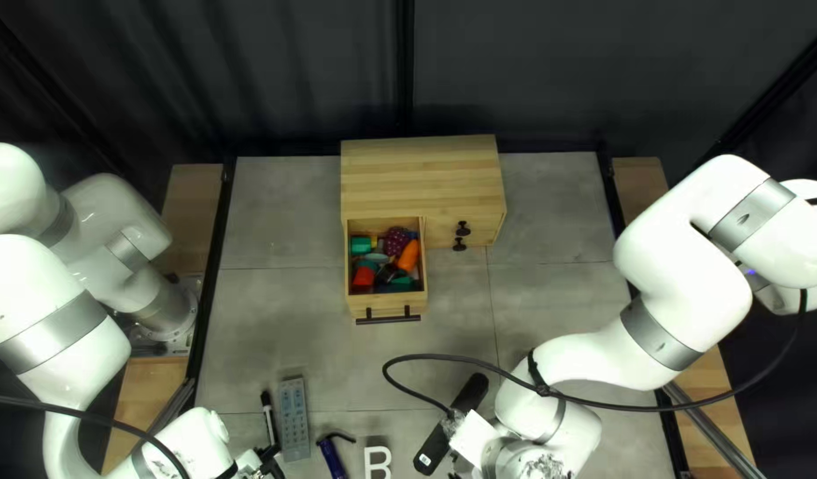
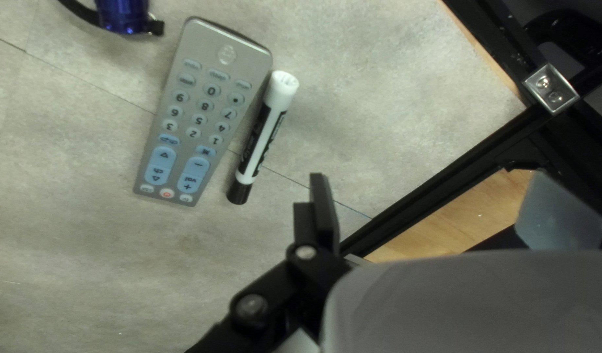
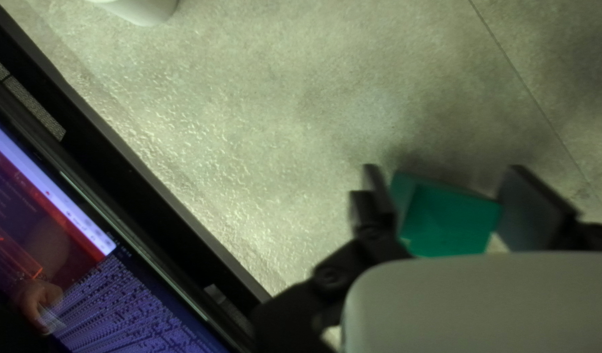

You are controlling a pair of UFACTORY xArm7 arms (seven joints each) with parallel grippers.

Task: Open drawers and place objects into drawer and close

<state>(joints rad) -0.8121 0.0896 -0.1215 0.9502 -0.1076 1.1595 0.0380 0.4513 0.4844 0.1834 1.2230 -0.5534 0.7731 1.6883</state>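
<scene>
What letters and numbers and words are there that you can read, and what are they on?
"0 1 2 3 4 5 6 7 8 9": keys on the remote.
"vol", with "+" and "−": a blue key there.
"ch": the other big blue key.
The remote's smaller key words: too small.
The marker: print too blurred.
The white letter: cut off, looks like B.
The screen: unreadable.

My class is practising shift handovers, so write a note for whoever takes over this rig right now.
Left gripper: open, near the marker and remote.
Right gripper: shut on a green block.
Also on the table: blue strapped item, white letter.
Done: drawer open, assorted things inside.
To do: place the block, probably the loose items too, then close the drawer.
</scene>
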